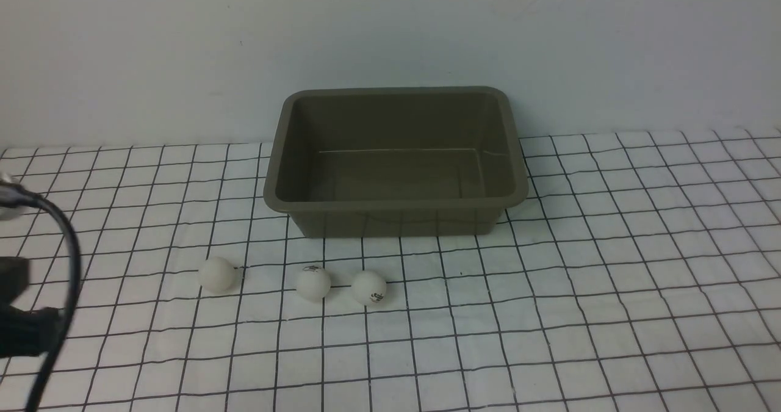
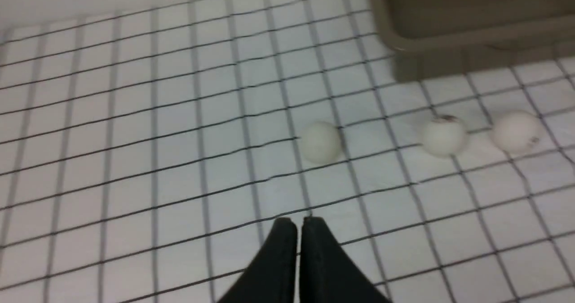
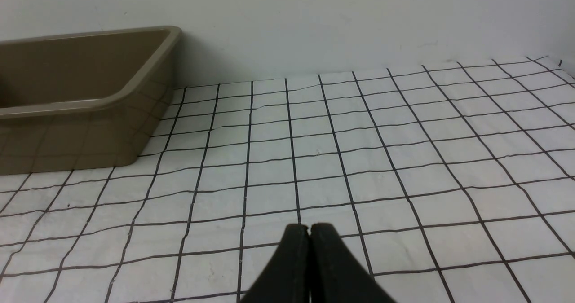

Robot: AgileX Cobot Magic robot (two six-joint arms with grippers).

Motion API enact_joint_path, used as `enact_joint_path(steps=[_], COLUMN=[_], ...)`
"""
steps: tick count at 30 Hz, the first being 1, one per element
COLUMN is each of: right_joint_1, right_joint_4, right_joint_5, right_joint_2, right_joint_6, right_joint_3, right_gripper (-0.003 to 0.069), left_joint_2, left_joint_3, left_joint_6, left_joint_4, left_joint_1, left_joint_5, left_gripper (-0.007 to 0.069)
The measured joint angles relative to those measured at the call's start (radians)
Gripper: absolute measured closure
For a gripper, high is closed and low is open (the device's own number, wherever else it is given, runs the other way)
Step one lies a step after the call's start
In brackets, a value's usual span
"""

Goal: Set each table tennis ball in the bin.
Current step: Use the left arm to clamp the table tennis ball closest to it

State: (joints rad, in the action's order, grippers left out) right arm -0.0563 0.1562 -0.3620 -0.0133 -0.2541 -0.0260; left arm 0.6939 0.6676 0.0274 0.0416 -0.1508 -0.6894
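Three white table tennis balls lie in a row on the checked cloth in front of the bin (image 1: 396, 204): a plain left ball (image 1: 217, 274) (image 2: 320, 142), a middle ball (image 1: 313, 282) (image 2: 444, 135) and a right ball (image 1: 369, 287) (image 2: 515, 132), both with dark logos. The olive-brown bin (image 2: 449, 42) (image 3: 90, 101) holds nothing. My left gripper (image 2: 298, 222) is shut and empty, hovering short of the left ball. My right gripper (image 3: 310, 228) is shut and empty over bare cloth, right of the bin.
A white cloth with a black grid (image 1: 610, 278) covers the table, and a pale wall (image 1: 390, 33) stands just behind the bin. Part of my left arm and its black cable (image 1: 61, 265) show at the left edge of the front view.
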Motion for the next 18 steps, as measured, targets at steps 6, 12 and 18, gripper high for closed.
enact_joint_path(steps=[6,12,18], right_joint_1=[0.0,0.0,0.0], right_joint_4=[0.0,0.0,0.0], right_joint_5=[0.0,0.0,0.0], right_joint_2=[0.0,0.0,0.0], right_joint_6=[0.0,0.0,0.0], right_joint_3=[0.0,0.0,0.0], right_gripper=[0.0676,0.0676,0.0676], left_joint_2=[0.155,0.387,0.6], left_joint_3=[0.168,0.387,0.534], left_joint_6=[-0.142,-0.178,-0.191], left_joint_4=[-0.14,-0.151,-0.151], left_joint_1=[-0.016,-0.019,-0.019], left_joint_5=[-0.058,-0.267,-0.371], left_gripper=[0.0621,0.0557,0.0462])
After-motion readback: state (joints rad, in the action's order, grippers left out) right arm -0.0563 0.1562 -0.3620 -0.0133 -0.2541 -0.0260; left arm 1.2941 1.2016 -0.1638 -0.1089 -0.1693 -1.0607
